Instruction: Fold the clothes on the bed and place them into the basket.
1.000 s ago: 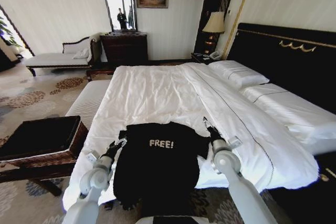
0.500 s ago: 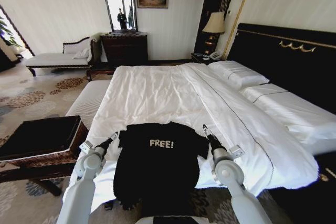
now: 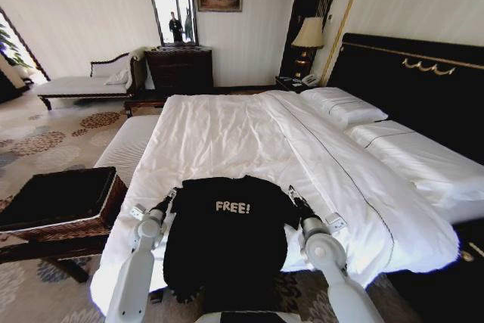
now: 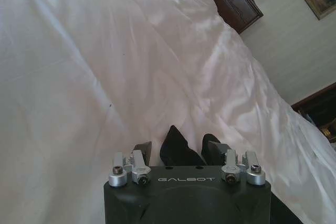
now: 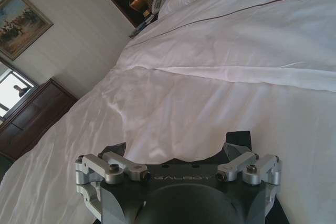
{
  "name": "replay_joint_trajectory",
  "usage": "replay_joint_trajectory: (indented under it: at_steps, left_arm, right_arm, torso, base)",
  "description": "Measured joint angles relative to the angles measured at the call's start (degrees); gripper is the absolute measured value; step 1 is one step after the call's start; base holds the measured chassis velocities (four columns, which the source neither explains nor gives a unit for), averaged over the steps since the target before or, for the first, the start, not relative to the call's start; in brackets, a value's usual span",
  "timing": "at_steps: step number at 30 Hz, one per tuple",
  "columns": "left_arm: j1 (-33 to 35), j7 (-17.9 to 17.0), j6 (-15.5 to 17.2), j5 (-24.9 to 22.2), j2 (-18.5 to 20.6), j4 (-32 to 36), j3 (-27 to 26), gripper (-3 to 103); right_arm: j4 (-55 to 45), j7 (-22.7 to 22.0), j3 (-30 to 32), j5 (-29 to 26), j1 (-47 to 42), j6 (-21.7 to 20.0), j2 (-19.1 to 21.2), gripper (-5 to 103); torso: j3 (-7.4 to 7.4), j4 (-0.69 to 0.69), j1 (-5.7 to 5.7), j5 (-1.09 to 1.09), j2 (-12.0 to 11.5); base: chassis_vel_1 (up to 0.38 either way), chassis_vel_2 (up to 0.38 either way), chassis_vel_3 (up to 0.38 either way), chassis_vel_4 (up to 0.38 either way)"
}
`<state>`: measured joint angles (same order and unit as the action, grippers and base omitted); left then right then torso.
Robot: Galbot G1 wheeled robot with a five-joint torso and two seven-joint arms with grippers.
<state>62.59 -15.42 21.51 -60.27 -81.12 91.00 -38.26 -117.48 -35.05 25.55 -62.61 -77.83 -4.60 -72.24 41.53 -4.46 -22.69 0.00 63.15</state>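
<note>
Head view shows the clothes [image 3: 231, 240], a black top with white "FREE!" lettering, spread flat at the near edge of the bed [image 3: 227, 130], its lower part hanging over the edge toward the floor. The left claw [image 3: 171, 196] sits at the top's left shoulder and the right claw [image 3: 291, 194] at its right shoulder. In the left wrist view a peak of black cloth stands between the left claw's fingers [image 4: 142, 150], which are still well apart and closing; it is not pinched yet. In the right wrist view the right claw's fingers [image 5: 239, 153] stand wide apart with black cloth lying under them, not yet closed on anything.

The risk I see is an uneven pickup: one shoulder held and the other loose would twist the top and spoil the fold. A shallow pinch could slip, and the hanging hem may drag the garment off the bed. Either claw could also catch the white sheet along with the cloth. The basket [image 3: 60, 209] waits on a low wooden stand to the left, apart from the bed.
</note>
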Motion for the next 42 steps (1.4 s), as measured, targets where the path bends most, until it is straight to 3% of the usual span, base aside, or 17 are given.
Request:
replay_joint_trajectory:
  at_steps: [2,10,14,16,17,20,42]
  left_arm:
    - [-0.02,0.05,0.00,0.14,-0.01,-0.28,-0.15,53]
    - [-0.13,0.59,0.05,0.50,0.33,-1.76,-0.01,43]
    - [-0.29,0.88,0.05,0.38,0.55,-2.37,0.05,23]
    - [-0.32,0.95,0.05,0.32,0.56,-2.43,0.08,23]
    - [-0.35,0.99,0.07,0.26,0.57,-2.50,0.15,12]
    - [-0.50,1.12,0.14,0.19,0.54,-2.71,0.41,3]
    - [3.49,1.55,-0.25,-4.43,5.06,2.31,-4.85,0]
  right_arm:
    - [0.00,-0.05,0.07,-0.09,-0.13,0.00,0.05,100]
    - [-0.56,-0.33,0.21,-0.11,-0.91,-0.03,-0.20,100]
    - [-0.70,-0.66,0.24,0.02,-1.20,-0.10,-0.57,100]
    - [-0.73,-0.74,0.25,0.06,-1.26,-0.12,-0.69,100]
    - [-0.78,-0.90,0.25,0.11,-1.35,-0.16,-0.89,100]
    - [-0.92,-1.33,0.33,0.25,-1.68,-0.26,-1.42,100]
    - [-1.72,-1.78,0.77,1.79,-2.93,-0.36,-3.75,100]
  torso:
    - [0.00,0.01,0.00,0.00,0.00]
    - [0.00,0.00,0.00,0.00,0.00]
    - [0.00,0.00,0.00,0.00,0.00]
    - [0.00,0.00,0.00,0.00,0.00]
    - [0.00,0.00,0.00,0.00,0.00]
    - [0.00,0.00,0.00,0.00,0.00]
    - [0.00,0.00,0.00,-0.01,0.00]
  base:
    - [0.000,0.000,0.000,0.000]
    - [0.000,0.000,0.000,0.000]
    - [0.000,0.000,0.000,0.000]
    - [0.000,0.000,0.000,0.000]
    - [0.000,0.000,0.000,0.000]
    - [0.000,0.000,0.000,0.000]
    - [0.000,0.000,0.000,0.000]
